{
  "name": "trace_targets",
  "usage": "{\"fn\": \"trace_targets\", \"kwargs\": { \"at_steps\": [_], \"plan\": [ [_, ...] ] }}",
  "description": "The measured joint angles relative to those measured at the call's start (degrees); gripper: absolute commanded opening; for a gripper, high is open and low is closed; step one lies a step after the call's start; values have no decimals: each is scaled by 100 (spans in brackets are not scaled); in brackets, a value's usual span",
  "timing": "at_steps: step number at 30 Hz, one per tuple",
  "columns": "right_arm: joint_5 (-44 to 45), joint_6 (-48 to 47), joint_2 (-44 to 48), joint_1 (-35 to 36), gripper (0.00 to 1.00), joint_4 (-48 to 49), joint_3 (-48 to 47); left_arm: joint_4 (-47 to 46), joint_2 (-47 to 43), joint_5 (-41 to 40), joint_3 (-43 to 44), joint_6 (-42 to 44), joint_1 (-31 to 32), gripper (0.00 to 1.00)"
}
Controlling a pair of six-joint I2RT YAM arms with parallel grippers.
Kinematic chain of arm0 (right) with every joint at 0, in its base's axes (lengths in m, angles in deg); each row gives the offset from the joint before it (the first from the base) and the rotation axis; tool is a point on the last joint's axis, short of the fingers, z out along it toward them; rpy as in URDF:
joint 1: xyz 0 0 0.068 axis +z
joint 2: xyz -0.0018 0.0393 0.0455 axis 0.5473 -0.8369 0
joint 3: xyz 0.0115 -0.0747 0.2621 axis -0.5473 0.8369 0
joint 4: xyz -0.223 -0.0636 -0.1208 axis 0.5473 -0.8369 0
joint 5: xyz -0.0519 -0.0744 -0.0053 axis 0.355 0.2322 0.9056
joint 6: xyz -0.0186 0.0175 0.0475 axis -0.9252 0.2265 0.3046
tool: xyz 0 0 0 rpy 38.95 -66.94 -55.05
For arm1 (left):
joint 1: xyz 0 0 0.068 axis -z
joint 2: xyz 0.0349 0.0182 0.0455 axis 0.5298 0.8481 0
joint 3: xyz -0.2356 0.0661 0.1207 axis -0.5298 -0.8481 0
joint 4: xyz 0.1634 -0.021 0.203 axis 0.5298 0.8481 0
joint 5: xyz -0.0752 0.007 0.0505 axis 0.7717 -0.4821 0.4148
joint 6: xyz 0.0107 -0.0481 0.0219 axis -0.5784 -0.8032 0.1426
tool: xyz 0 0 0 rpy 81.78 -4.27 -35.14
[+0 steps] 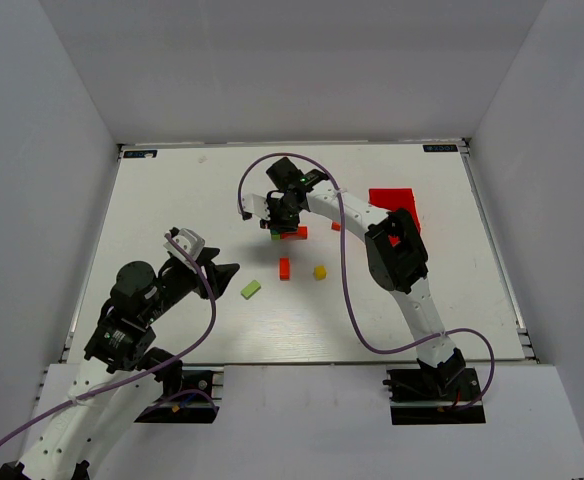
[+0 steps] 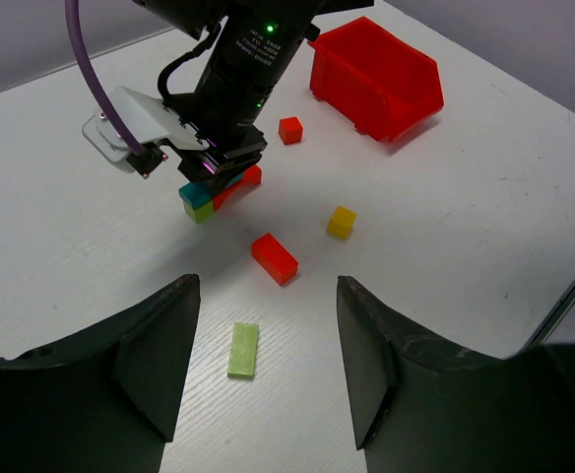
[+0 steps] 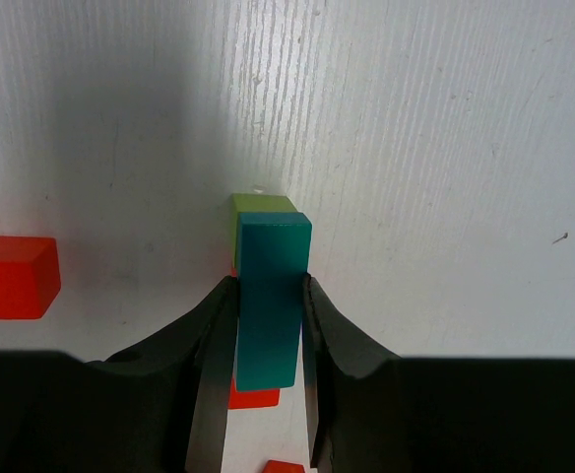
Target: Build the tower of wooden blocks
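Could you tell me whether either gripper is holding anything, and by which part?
The right gripper holds the teal block by its two long sides, on the half nearer the wrist. The left gripper is open and empty.

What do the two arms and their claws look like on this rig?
Both the left arm and right arm have white links and black joints. A purple cable loops along each. The left claw and right claw have plain black, wedge-shaped fingers. A green light shows on the right wrist.
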Motion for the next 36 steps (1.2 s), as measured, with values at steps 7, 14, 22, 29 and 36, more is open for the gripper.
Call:
{"fn": "trace_targets", "kwargs": {
  "at_steps": [7, 14, 22, 29, 36],
  "plan": [
    [-15, 0, 0, 0, 13, -37, 0, 2, 37, 2, 0, 0, -33, 69],
    [-15, 2, 0, 0, 14, -83, 0, 2, 44, 2, 0, 0, -44, 69],
    [-13, 2, 0, 0, 18, -83, 0, 0, 44, 2, 0, 0, -44, 69],
    [-11, 2, 0, 0, 25, -83, 0, 0, 44, 2, 0, 0, -44, 69],
    [-9, 7, 0, 0, 30, -81, 0, 0, 44, 2, 0, 0, -44, 69]
  ]
}}
